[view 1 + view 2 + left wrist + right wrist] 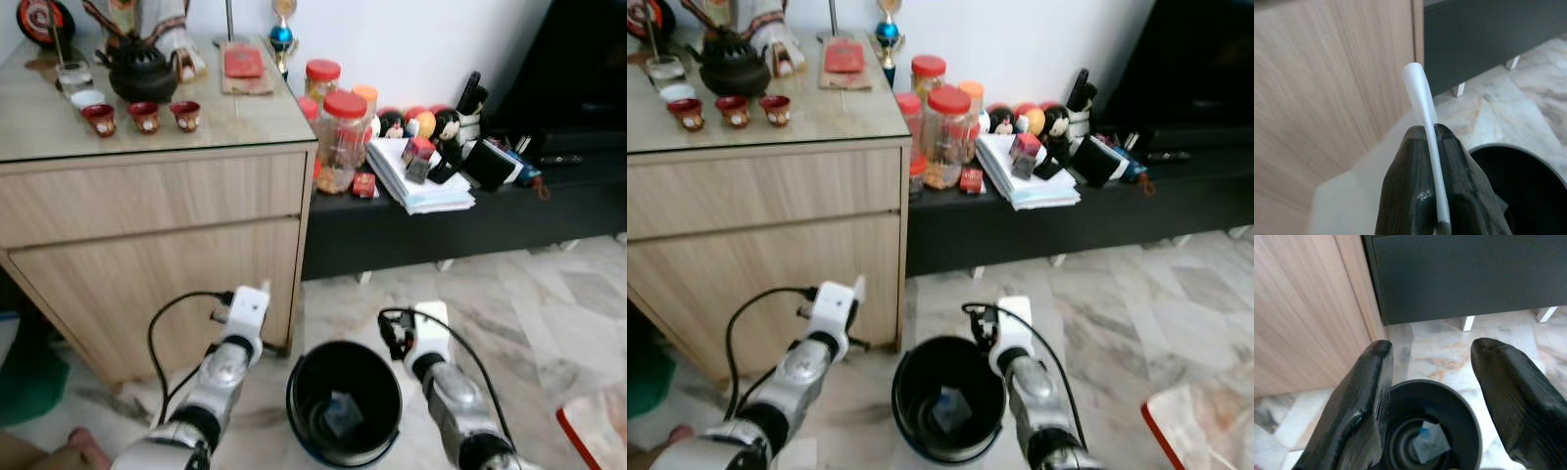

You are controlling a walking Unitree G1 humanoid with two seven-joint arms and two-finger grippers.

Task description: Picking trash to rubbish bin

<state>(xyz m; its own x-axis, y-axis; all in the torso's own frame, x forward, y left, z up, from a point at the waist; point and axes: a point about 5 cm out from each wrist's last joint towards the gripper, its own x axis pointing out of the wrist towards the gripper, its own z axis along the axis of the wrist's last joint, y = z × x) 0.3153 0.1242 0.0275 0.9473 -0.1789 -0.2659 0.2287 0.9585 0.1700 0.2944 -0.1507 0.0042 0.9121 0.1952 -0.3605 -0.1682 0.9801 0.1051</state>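
while left tool (1432,161) pinches white strip (1422,112), bin (1449,404) holds scrap (1430,440)

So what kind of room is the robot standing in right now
Probably a home living room: a wooden cabinet holding a teapot and small red cups, a low black bench with snack jars and papers, marble floor tiles.

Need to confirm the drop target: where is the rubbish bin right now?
The black rubbish bin stands on the marble floor between the two arms, just right of the wooden cabinet; the left gripper holds a white strip beside its rim.
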